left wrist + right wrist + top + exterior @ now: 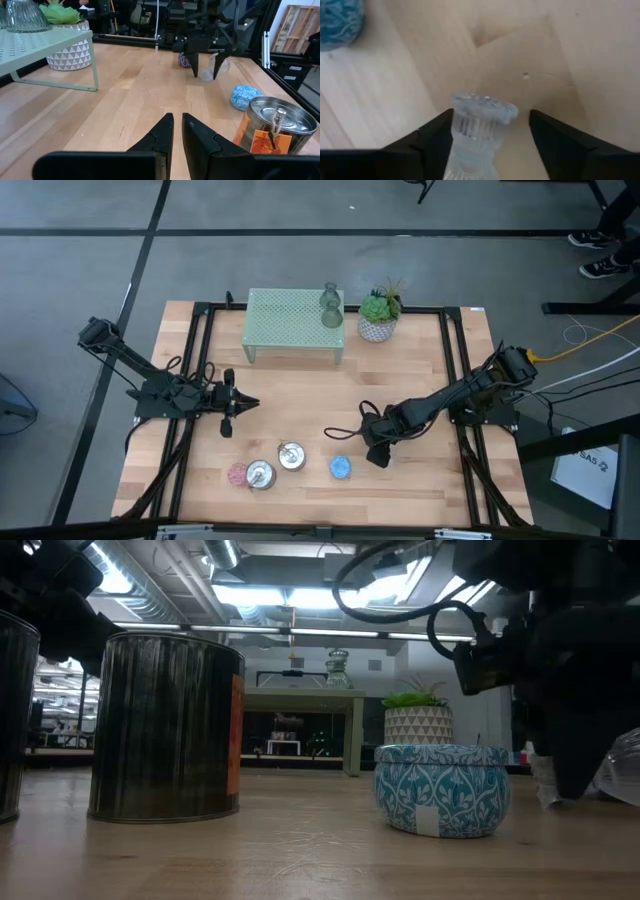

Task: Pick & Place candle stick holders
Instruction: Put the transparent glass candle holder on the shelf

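A clear glass candle stick holder [477, 125] lies on its side between the open fingers of my right gripper [490, 132], which is low over the table right of the blue patterned holder [341, 467]. Two shiny silver holders [291, 456] [260, 474] and a pink holder [237, 473] rest on the table near its front edge. Another clear glass holder [331, 305] stands on the mint-green mesh stand [290, 320]. My left gripper [250, 402] is shut and empty, level above the table's left half. My right gripper has its fingers on either side of the clear holder's ribbed stem [470, 132], below the flared rim. One finger [437, 135] stands right against the stem and the other is apart from it. I cannot tell whether it touches.
A green plant in a white pot [379, 318] stands beside the stand at the back. Black frame rails [195, 370] run along the table's left and right sides. Bare wood lies in the table's middle between the stand and the holders.
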`<state>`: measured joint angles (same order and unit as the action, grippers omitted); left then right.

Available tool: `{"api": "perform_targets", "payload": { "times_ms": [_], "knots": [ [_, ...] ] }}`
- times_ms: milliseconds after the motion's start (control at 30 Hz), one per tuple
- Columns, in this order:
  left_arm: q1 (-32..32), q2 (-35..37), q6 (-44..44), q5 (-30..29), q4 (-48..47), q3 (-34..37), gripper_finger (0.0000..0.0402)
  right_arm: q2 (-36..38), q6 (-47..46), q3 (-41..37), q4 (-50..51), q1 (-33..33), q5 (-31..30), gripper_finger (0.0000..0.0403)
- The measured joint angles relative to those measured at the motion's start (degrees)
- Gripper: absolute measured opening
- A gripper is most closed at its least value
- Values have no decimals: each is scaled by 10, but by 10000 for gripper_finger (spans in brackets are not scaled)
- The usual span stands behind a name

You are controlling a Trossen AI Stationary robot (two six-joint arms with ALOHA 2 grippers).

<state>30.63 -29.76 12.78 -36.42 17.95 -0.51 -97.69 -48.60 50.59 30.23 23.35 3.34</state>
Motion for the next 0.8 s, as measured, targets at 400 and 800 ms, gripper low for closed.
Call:
{"api": "perform_targets", "payload": {
  "times_ms": [400, 800],
  "knots": [
    [0, 0, 0, 1, -2, 0, 31, -1, -52, -2, 3, -1, -6, 135],
    [0, 0, 0, 1, -2, 0, 31, -9, -43, 33, 28, -12, -5, 135]
  ]
}}
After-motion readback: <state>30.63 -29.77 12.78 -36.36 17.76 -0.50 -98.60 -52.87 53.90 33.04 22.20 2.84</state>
